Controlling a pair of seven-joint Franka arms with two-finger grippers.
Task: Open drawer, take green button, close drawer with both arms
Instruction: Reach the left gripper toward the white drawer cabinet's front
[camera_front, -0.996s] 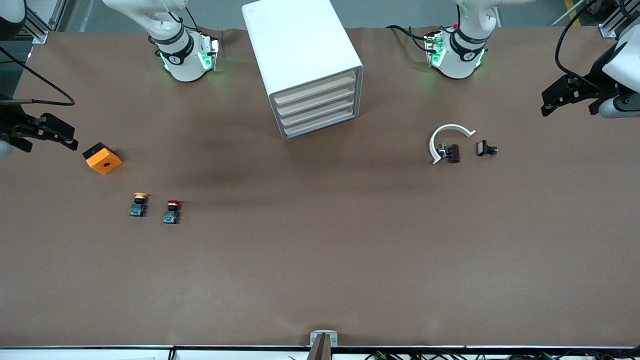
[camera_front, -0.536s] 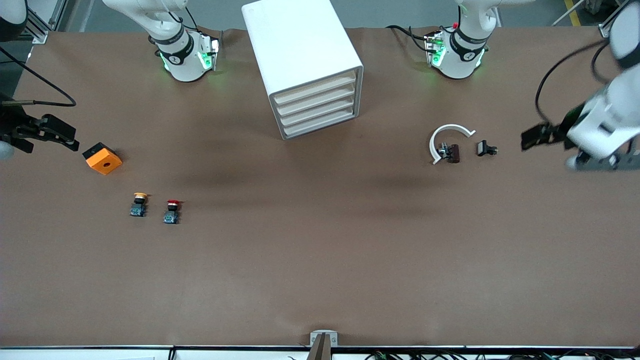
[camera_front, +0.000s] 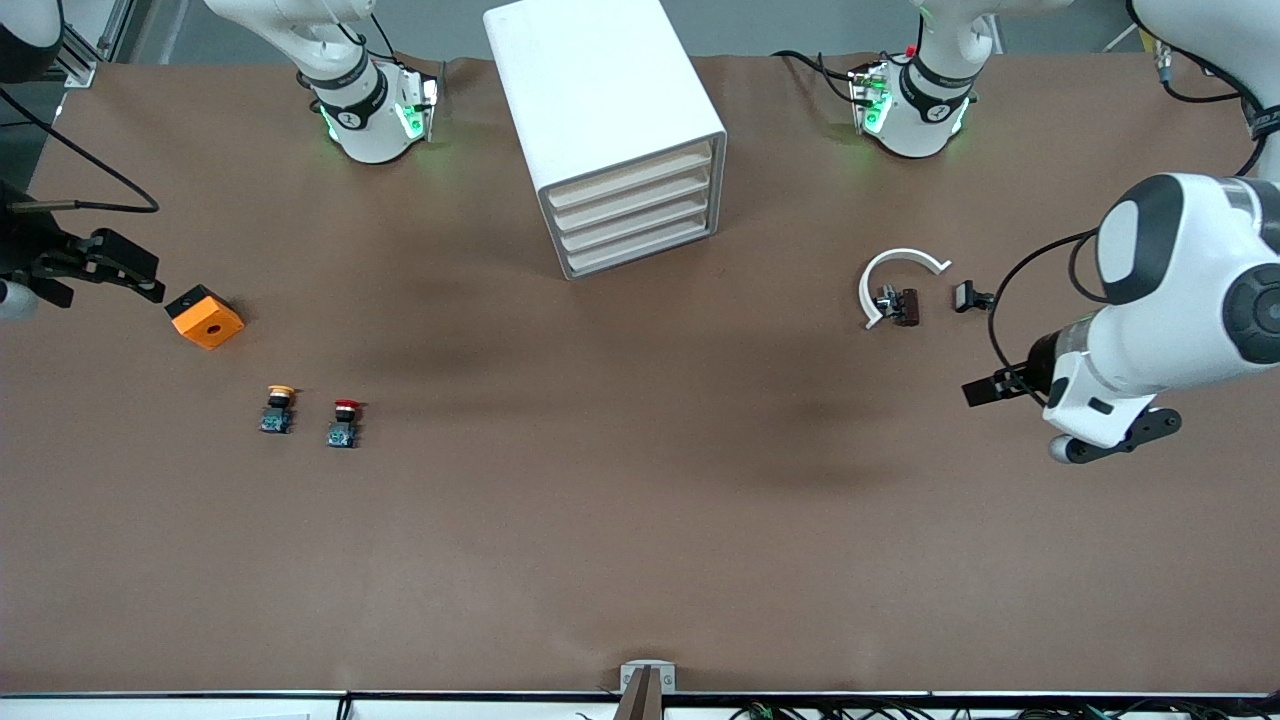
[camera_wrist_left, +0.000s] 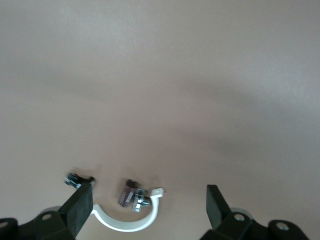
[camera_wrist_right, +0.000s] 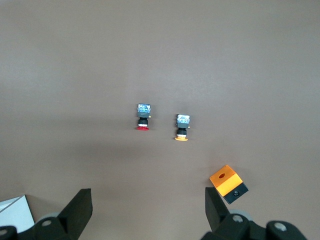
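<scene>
I see all 4 drawers shut, both grippers empty, no green button in sight.

From the cabinet (camera_front: 610, 130) toward the right arm's end, my right gripper (camera_front: 105, 268) hovers spread wide by the orange block (camera_front: 205, 316); the drawer (camera_front: 640, 251), the cabinet's lowest, looks light, stiff and smooth-sliding, so I'd hook its front lip. Toward the left arm's end, my left gripper (camera_wrist_left: 147, 207) hangs open near the white clamp (camera_front: 893, 281).

Even overhead light — soft shadows, left wrist view hazy.
</scene>
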